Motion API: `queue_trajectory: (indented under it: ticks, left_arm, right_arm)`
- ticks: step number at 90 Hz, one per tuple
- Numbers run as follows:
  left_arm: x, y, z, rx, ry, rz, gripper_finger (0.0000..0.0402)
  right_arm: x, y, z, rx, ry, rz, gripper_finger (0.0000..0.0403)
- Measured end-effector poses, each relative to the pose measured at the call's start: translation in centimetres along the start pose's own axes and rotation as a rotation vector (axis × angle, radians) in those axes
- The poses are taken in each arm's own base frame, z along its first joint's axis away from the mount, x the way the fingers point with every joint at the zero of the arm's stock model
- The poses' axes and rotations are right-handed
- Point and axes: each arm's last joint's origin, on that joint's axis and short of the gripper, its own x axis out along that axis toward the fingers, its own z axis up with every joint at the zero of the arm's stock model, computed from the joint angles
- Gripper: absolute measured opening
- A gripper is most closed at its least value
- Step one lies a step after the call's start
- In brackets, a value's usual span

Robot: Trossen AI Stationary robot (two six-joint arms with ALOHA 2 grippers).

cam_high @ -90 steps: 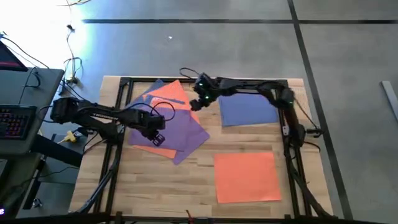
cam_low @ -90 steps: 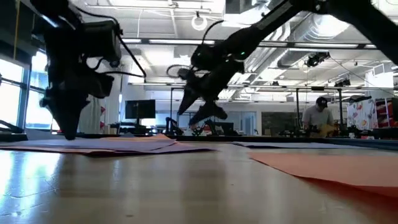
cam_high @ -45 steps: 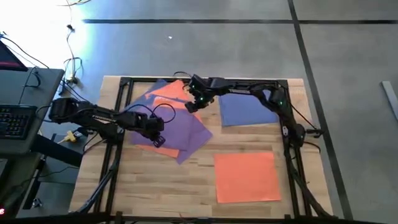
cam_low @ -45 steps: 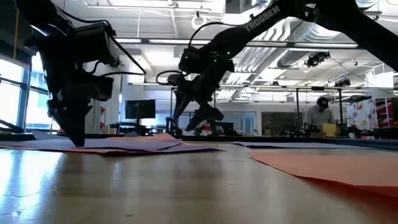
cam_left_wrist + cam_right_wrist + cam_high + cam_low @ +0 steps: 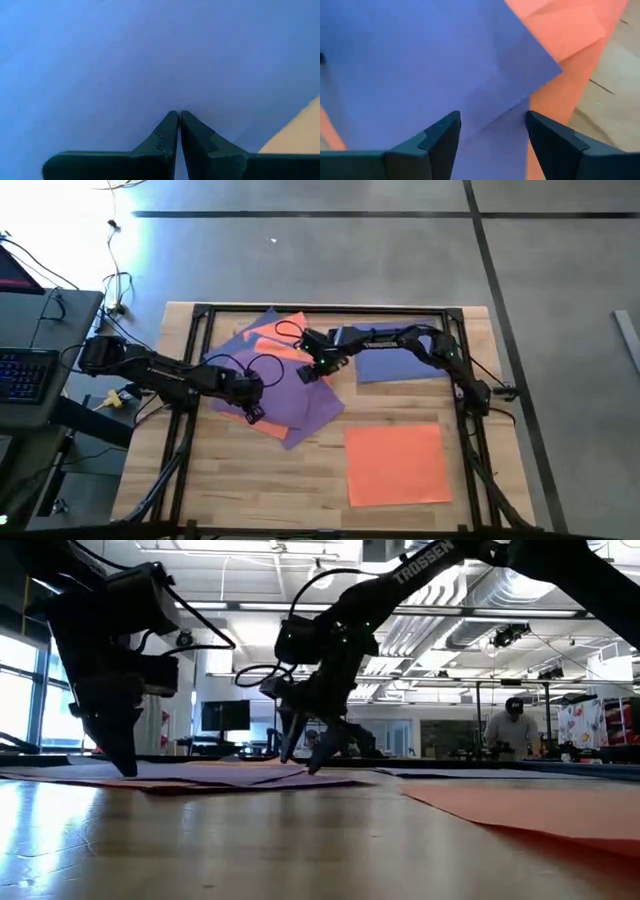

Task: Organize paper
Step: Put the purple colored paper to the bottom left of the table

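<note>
A loose pile of paper lies at the table's far left: a purple sheet [image 5: 300,405] on top, with orange sheets [image 5: 285,330] and a bluish one beneath. My left gripper [image 5: 252,412] is shut, its tips down on the purple sheet [image 5: 150,60]. My right gripper [image 5: 308,372] stands open just over the pile's right part, its fingers astride the purple sheet's [image 5: 420,60] corner. A single blue sheet [image 5: 400,362] lies flat at the far right. A single orange sheet [image 5: 395,465] lies flat at the near right. My left gripper presses its shut fingertips [image 5: 172,125] down on the purple sheet's flat face [image 5: 178,102], near the sheet's near edge. The fingers come from above, pointing down. The sheet lies flat on the pile. My right gripper hangs so close over the pile that I cannot tell whether it touches.
A black frame [image 5: 200,320] runs round the tabletop's edges. Bare wood [image 5: 260,480] shows at the near left, in front of the pile. A desk with a keyboard [image 5: 20,375] stands beyond the table's left edge. A person stands far off in the room behind.
My right gripper has swung from the far edge toward the table's left and near side and come down onto the pile, staying open. My left gripper has gone a little toward the near edge, and the purple sheet has slid slightly with it.
</note>
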Motion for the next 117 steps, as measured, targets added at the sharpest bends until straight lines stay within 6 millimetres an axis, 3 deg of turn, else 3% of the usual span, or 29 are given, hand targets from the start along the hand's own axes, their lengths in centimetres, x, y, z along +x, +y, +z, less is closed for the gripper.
queue_trajectory:
  ticks: [34,62,117]
  left_arm:
    - [0.0,-0.2,-0.1,0.049,-0.002,-0.018,0.0000]
    - [0.1,-0.2,-0.1,0.048,0.000,-0.021,0.0000]
    - [0.1,-0.4,0.0,0.033,0.004,-0.059,0.0000]
  right_arm:
    - [-0.1,1.4,1.1,-0.021,-0.132,0.135,0.0216]
    - [-0.9,2.2,0.9,-0.040,-0.150,0.069,0.0196]
    - [-1.8,3.4,-1.1,-0.034,-0.125,-0.007,0.0194]
